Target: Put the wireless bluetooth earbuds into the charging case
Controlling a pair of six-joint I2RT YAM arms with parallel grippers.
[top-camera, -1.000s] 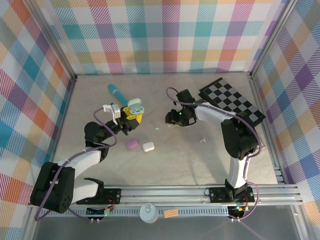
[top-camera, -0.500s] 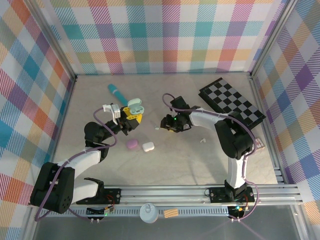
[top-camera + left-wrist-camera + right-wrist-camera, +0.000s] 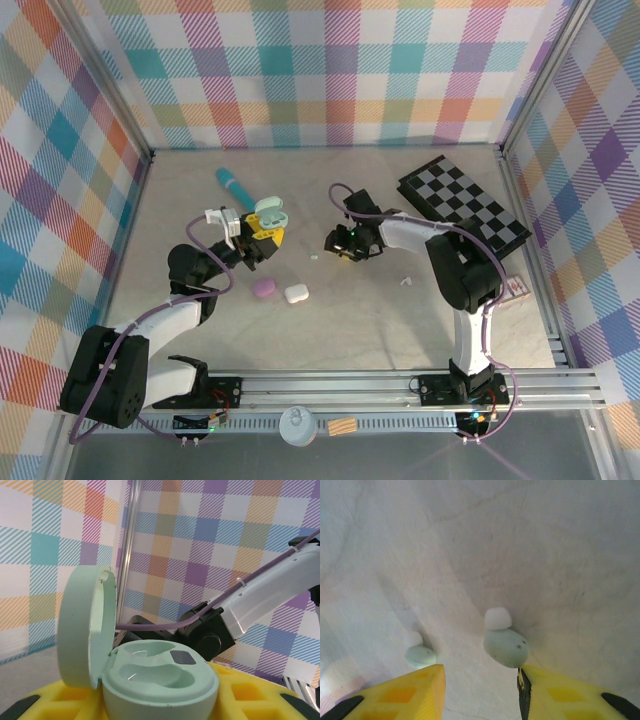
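My left gripper [image 3: 262,234] is shut on a pale green charging case [image 3: 270,213] and holds it up at the table's middle left. In the left wrist view the case [image 3: 160,680] has its lid [image 3: 85,630] swung open, both wells are empty, and yellow fingers [image 3: 50,702] flank it. My right gripper [image 3: 338,243] is down at the table, open. Its wrist view shows two pale green earbuds on the surface. One earbud [image 3: 506,647], white-tipped, touches the tip of the right finger [image 3: 560,690]. The other earbud [image 3: 420,655] lies just beyond the left finger [image 3: 415,690].
A purple case [image 3: 264,288] and a white case [image 3: 296,293] lie below the left gripper. Small white buds sit at mid table [image 3: 314,259] and to the right [image 3: 406,282]. A teal stick [image 3: 233,185] lies at the back left, a checkerboard [image 3: 465,200] at the back right.
The right gripper has come down to the table toward the green earbuds. The left arm and its case have stayed still.
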